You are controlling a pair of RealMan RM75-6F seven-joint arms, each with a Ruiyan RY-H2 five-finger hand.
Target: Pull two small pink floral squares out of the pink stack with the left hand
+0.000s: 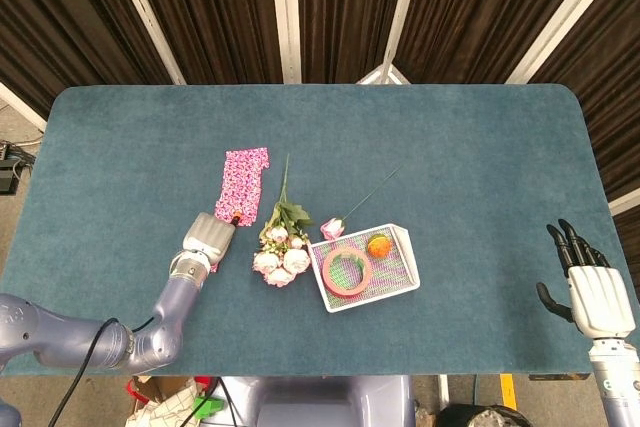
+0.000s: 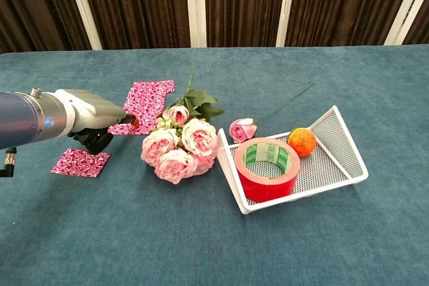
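One small pink floral square (image 2: 81,163) lies flat on the teal bench (image 2: 201,232) nearest us at the left, apart from the stack. Just beyond it we see our left hand (image 2: 94,117) held low over the cloth, an orange-tipped finger reaching to the near end of the pink stack (image 2: 143,105); its dark fingers (image 2: 97,140) curl underneath, and we cannot tell whether they pinch anything. From the head view the left hand (image 1: 209,238) covers most of that loose square, and the pink stack (image 1: 242,186) runs away from it toward the curtains. Beside the stack rests a bouquet of pale pink roses (image 2: 179,145), with a single rose (image 2: 242,129) just to its right. Next comes a white mesh tray (image 2: 338,165) holding a red tape roll (image 2: 267,167) and an orange ball (image 2: 302,141). Far off at the bench's right edge, our right hand (image 1: 585,290) hangs with fingers apart, holding nothing.
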